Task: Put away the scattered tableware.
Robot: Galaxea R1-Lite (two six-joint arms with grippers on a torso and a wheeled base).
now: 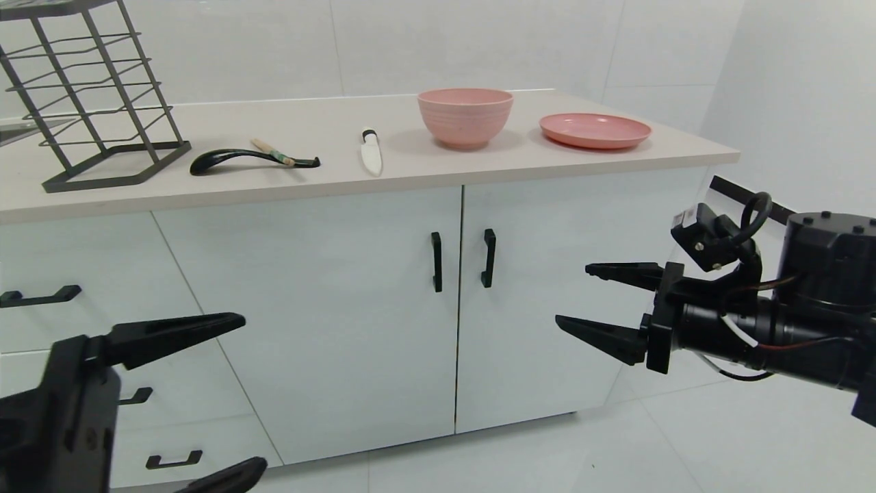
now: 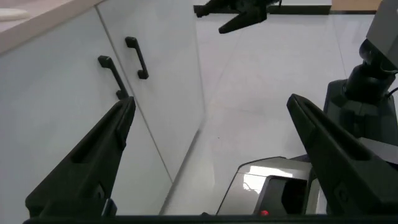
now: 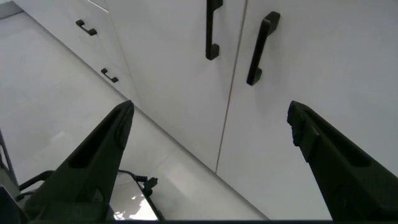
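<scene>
On the counter (image 1: 205, 185) lie a pink bowl (image 1: 465, 116), a pink plate (image 1: 594, 130), a white-bladed knife (image 1: 371, 152), a black ladle (image 1: 250, 161) and a wooden-handled utensil (image 1: 272, 153) crossing it. My left gripper (image 1: 236, 394) hangs low in front of the drawers, open and empty. My right gripper (image 1: 573, 296) is below the counter by the right cabinet door, also open and empty. In the left wrist view my left gripper (image 2: 210, 106) faces the cabinet side and floor, with the right gripper (image 2: 231, 14) farther off. My right gripper (image 3: 210, 112) faces the cabinet doors.
A black wire dish rack (image 1: 89, 89) stands at the counter's left end. Two cabinet doors with black handles (image 1: 436, 261) (image 1: 487, 257) sit under the counter, with drawers (image 1: 41, 297) to their left. White tiled wall behind, open floor to the right.
</scene>
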